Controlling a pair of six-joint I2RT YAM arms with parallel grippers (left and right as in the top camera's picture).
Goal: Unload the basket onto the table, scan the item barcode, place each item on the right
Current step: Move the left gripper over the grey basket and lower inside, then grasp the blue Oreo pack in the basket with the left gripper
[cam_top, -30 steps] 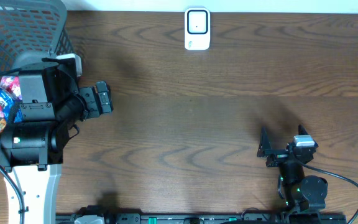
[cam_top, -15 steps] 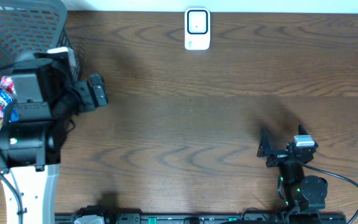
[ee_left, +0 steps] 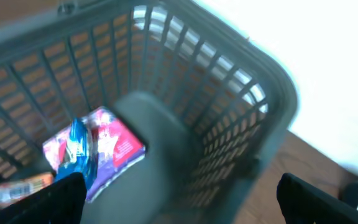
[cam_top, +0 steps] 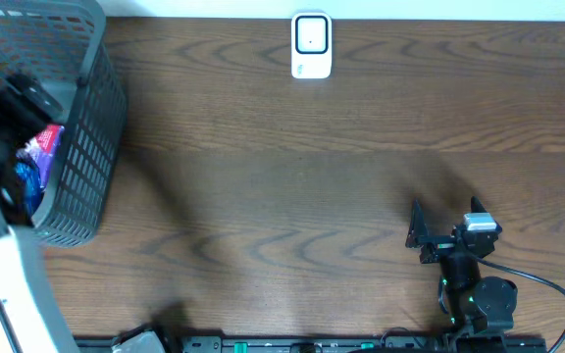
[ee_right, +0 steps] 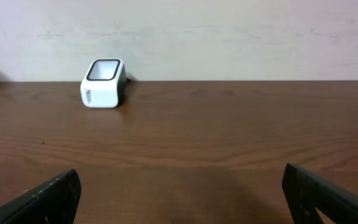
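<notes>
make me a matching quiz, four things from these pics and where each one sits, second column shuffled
Things:
1 basket
2 scanner
3 pink packet
4 right hand

Places, seen from overhead:
a inside the basket
b far edge, centre
c near side, right
d far left

Pairs: 1-d, 2-b, 3-a, 4-c

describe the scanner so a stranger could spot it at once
Look along the far edge of the wooden table, by the pale wall. Near its middle stands the scanner: a small white box with a dark-framed window, alone, far from the grey basket.
</notes>
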